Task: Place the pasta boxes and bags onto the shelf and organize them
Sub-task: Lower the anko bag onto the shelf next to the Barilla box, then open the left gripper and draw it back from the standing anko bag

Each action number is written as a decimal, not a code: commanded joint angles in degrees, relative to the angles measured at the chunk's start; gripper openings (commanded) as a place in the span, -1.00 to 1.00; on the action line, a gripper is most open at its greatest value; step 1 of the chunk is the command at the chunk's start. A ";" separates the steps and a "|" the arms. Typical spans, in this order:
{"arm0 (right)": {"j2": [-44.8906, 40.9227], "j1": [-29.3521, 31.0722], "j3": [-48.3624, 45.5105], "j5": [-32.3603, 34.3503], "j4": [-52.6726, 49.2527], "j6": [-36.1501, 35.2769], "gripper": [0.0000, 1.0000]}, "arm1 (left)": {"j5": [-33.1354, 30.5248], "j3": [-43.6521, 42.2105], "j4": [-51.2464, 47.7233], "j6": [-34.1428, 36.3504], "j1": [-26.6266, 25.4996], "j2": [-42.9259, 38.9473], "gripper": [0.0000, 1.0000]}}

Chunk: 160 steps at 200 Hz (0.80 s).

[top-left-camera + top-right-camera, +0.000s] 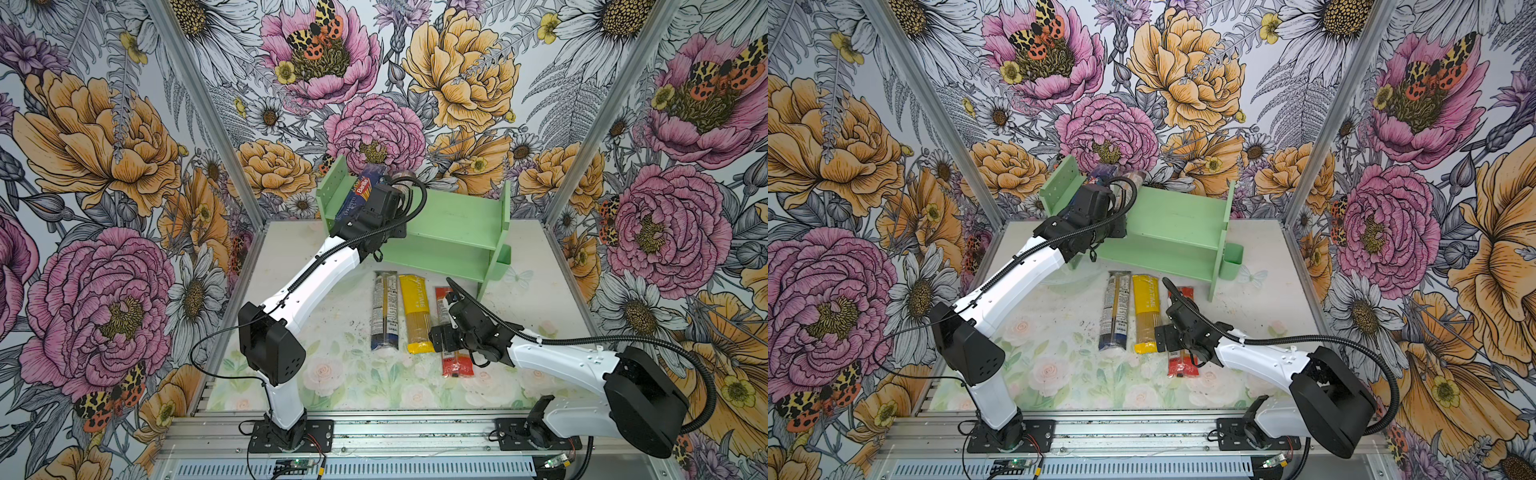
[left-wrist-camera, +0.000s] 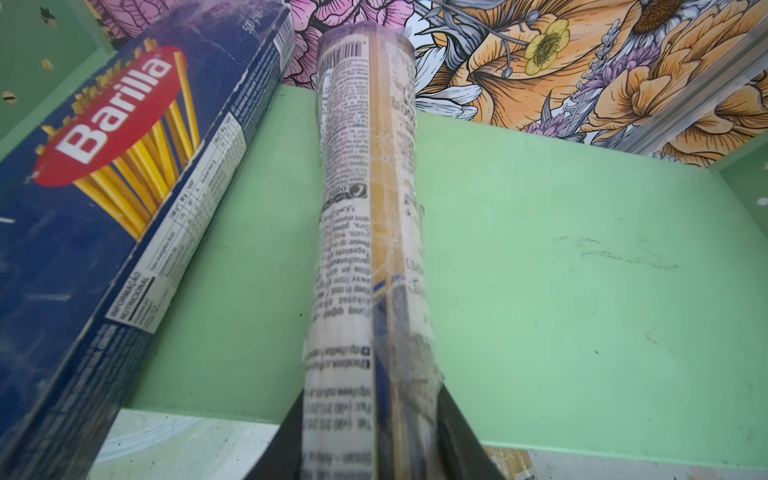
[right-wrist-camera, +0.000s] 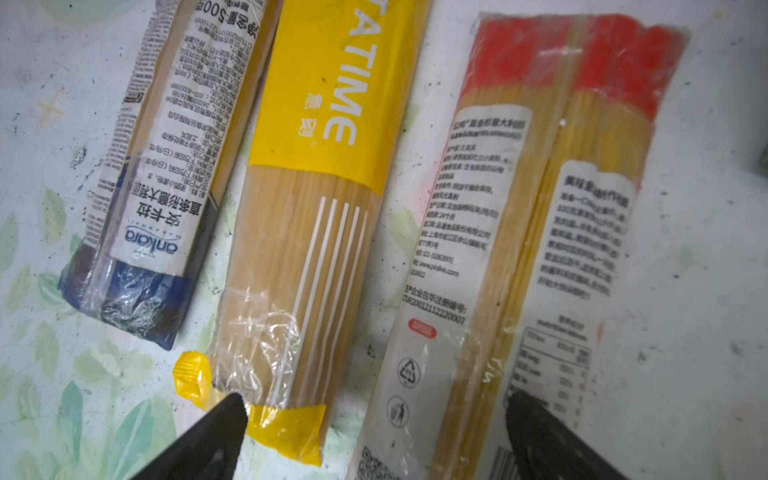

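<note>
Since packs must line up on the shelf (image 1: 453, 224), its top tier bears the Barilla box (image 1: 357, 195), the left gripper (image 2: 372, 395) pinches a navy-ended bag (image 2: 365, 208) beside it, and the right gripper (image 3: 376, 397) hangs spread above the red-ended bag (image 3: 540, 208) on the table (image 1: 332, 374).

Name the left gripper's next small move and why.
Probably open the left gripper and back away: the clear navy-ended spaghetti bag between its fingers seems to rest on the top board of the mint-green wooden shelf, beside the dark blue Barilla box.
</note>
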 commanded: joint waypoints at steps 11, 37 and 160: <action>0.78 0.37 0.97 -0.05 0.41 0.32 0.99 | -1.46 -0.05 6.76 -0.30 0.16 -4.05 -0.20; 0.93 0.37 1.15 -0.13 0.36 0.36 0.99 | -1.72 -0.08 6.76 -0.03 0.21 -4.04 -0.19; 1.33 0.37 1.15 -0.11 0.33 0.60 0.99 | -1.59 -0.55 6.79 0.68 0.14 -4.81 0.05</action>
